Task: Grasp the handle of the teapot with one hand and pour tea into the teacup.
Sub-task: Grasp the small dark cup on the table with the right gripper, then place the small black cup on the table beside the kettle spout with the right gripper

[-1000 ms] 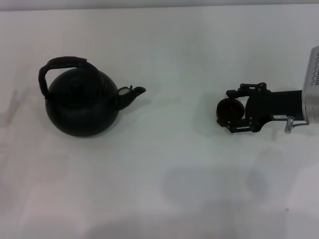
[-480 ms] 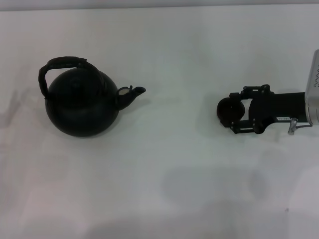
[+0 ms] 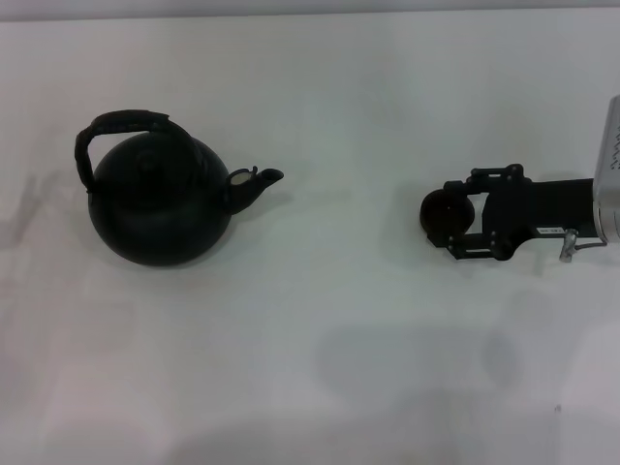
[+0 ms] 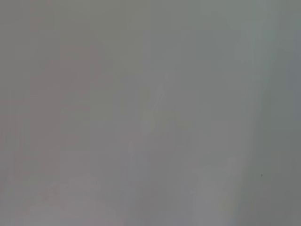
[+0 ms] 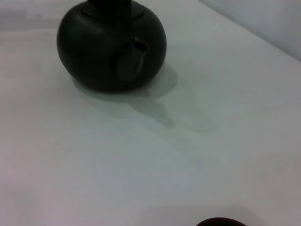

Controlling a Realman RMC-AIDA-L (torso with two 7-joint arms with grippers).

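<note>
i see the teapot [image 3: 160, 199] on my left of the worktop [image 3: 339, 368], spout toward the teacup [image 3: 447, 214], which sits between my right gripper [image 3: 453, 219] fingers, seemingly holding it.

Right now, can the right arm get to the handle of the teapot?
Probably yes, but not at once. The right gripper sits at the teacup, far from the teapot. The table between them is bare, and the handle stands uncovered on top.
</note>
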